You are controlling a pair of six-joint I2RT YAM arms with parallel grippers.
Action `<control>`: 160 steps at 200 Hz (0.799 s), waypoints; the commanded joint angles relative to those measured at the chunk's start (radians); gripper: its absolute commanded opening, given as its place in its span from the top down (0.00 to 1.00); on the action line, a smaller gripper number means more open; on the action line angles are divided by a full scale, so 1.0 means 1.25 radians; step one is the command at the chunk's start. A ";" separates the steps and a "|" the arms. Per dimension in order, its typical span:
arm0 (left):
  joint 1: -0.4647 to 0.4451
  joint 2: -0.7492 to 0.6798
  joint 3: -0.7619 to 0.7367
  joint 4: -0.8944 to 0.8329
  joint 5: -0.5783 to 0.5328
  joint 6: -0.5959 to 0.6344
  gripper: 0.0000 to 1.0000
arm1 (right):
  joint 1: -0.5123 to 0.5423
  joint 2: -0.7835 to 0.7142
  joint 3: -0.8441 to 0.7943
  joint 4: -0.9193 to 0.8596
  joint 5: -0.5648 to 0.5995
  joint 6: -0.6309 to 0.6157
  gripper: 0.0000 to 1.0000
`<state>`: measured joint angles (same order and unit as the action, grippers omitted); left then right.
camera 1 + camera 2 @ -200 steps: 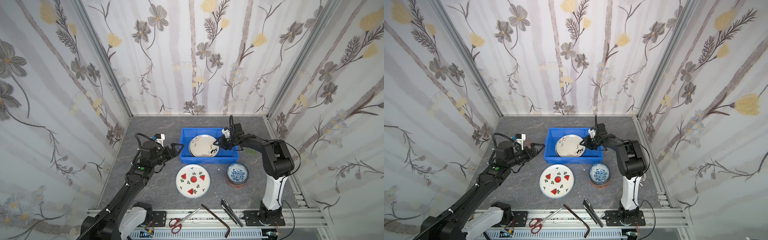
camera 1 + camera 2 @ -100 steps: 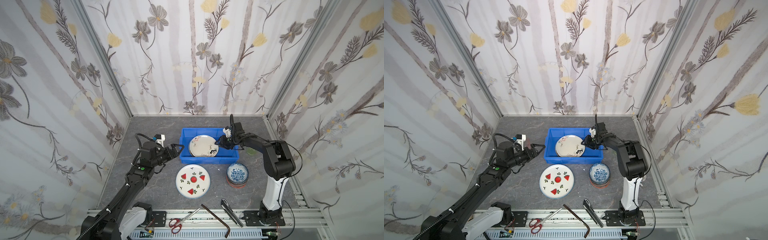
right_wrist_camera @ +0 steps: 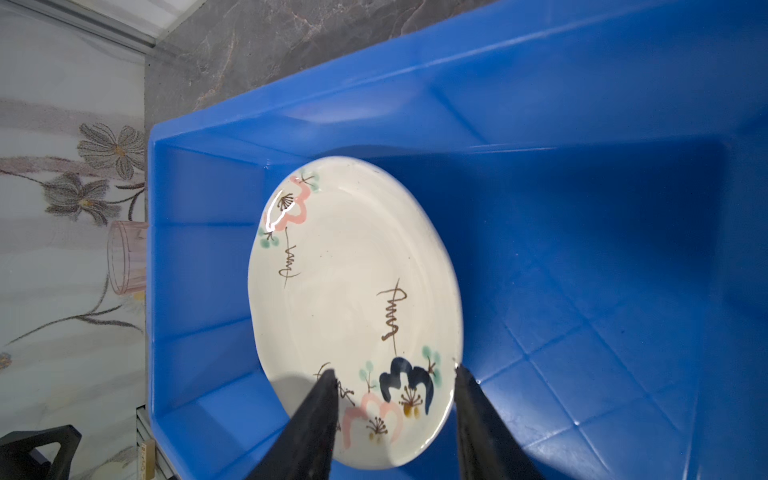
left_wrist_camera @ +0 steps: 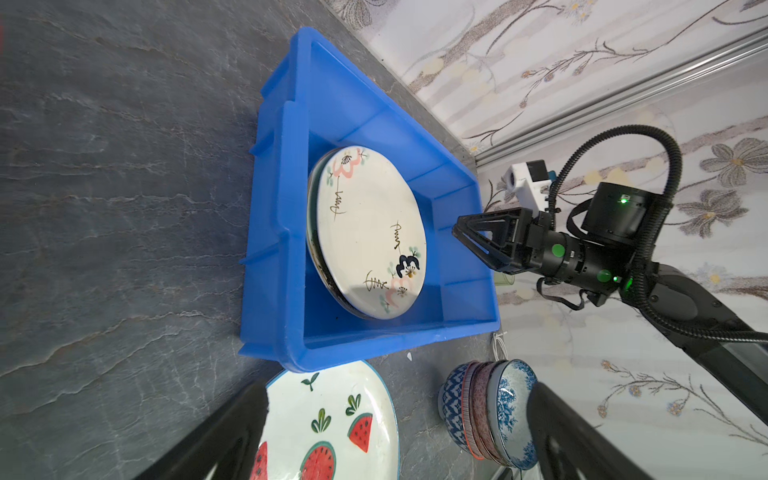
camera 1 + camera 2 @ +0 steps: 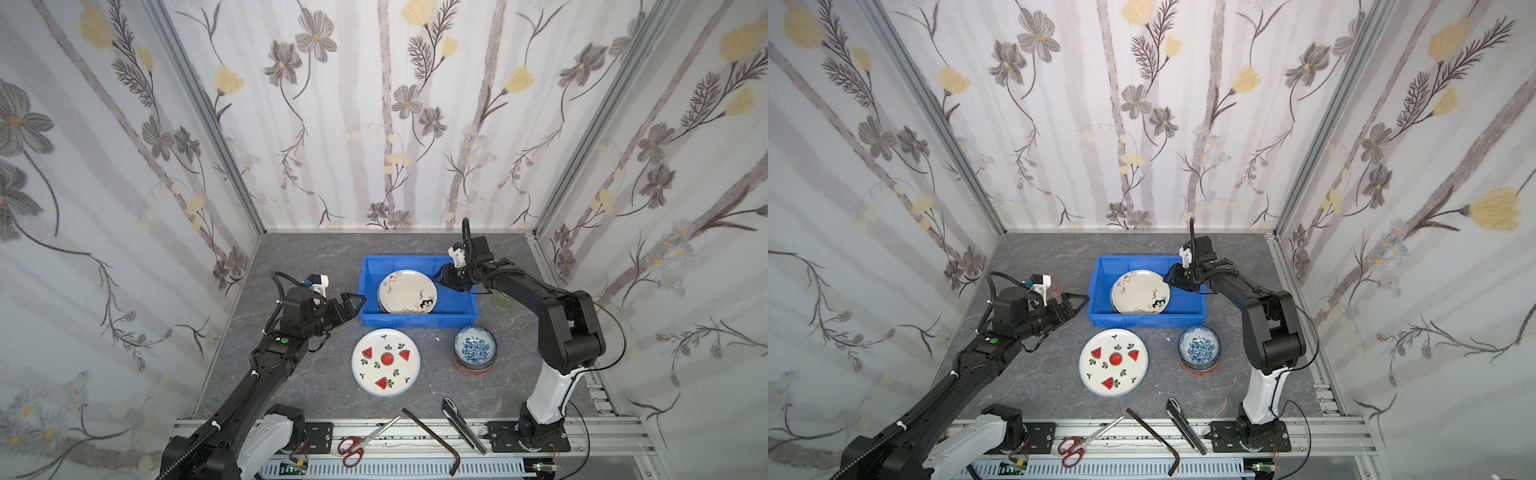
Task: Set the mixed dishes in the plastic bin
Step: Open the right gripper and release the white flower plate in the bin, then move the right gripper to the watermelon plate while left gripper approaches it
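Scribbled plate (image 5: 407, 291) lay in the blue bin (image 5: 415, 322), with both pincers empty.
The right pincer (image 3: 395, 372) hung over the bin's right part with its jaws partly spread astride the plate's rim, gripping nothing. The left pincer (image 4: 397, 392) stood spread wide and empty just outside the bin's left wall. Beneath the scribbled plate, only the dark rim of a second plate (image 4: 313, 249) showed. The brown squiggles on the top plate could not be read as words. On the desk (image 5: 316, 257) in front of the bin sat the watermelon plate (image 5: 385, 361). Beside it was a blue floral bowl (image 5: 474, 347), and the bowls stacked under it showed edges only. A green tumbler (image 5: 502, 301) was half hidden behind the right arm. A pinkish tumbler (image 3: 124, 257) was cut off by the bin wall.
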<state>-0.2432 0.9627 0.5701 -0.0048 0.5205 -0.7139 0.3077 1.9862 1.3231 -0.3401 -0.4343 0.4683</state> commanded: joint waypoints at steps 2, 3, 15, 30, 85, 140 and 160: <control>0.001 -0.017 0.010 -0.107 -0.064 0.045 0.00 | 0.011 -0.040 0.017 -0.059 0.034 -0.046 0.51; 0.001 -0.017 0.011 -0.111 -0.067 0.046 0.00 | 0.012 -0.045 0.017 -0.063 0.035 -0.048 0.50; 0.001 -0.024 0.011 -0.156 -0.088 0.054 0.00 | 0.019 -0.069 0.018 -0.082 0.044 -0.058 0.48; 0.001 -0.032 0.004 -0.197 -0.106 0.048 0.00 | 0.030 -0.100 0.013 -0.099 0.047 -0.073 0.47; -0.001 -0.063 -0.056 -0.261 -0.103 -0.020 0.00 | 0.083 -0.183 -0.012 -0.132 0.049 -0.094 0.00; -0.029 -0.106 -0.110 -0.276 -0.097 -0.069 0.00 | 0.151 -0.278 -0.062 -0.143 0.065 -0.077 0.00; -0.061 -0.109 -0.124 -0.277 -0.121 -0.093 0.00 | 0.178 -0.307 -0.090 -0.146 0.074 -0.067 0.00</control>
<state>-0.2848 0.8326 0.4324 -0.3378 0.4000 -0.7837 0.5007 1.6367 1.2438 -0.5297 -0.3622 0.3660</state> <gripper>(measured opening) 0.997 0.997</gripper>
